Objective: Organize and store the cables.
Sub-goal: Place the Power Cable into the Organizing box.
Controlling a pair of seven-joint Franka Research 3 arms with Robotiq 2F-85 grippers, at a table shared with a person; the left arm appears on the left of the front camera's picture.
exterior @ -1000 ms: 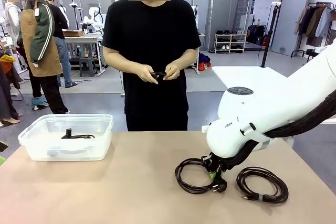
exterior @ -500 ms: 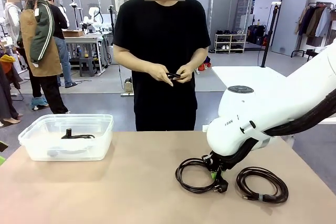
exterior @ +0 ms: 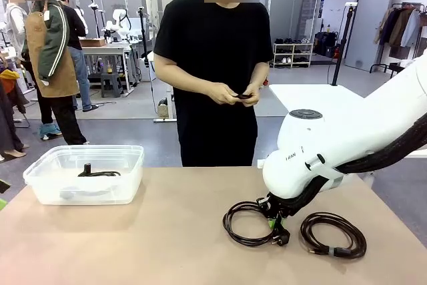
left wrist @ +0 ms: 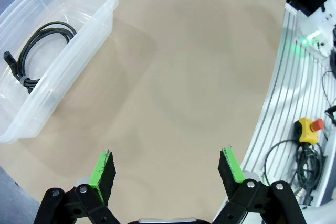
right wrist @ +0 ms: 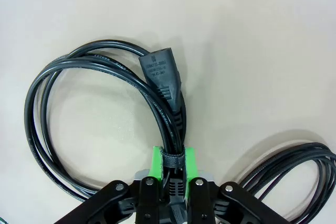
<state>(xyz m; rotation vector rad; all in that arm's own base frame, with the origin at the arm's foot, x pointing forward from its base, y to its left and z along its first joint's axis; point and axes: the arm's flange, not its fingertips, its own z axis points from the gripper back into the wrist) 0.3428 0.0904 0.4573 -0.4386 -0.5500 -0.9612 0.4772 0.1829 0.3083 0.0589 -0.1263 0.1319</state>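
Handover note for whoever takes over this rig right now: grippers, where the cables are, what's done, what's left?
Right gripper: shut on the strapped neck of the left coil, which lies on the table.
Left gripper: open, above bare table near the clear bin.
Done: one binned cable.
Left: the left coil and the right coil beside it, both on the table, go to the bin.
The person's hands hold a small dark item, too small to identify.
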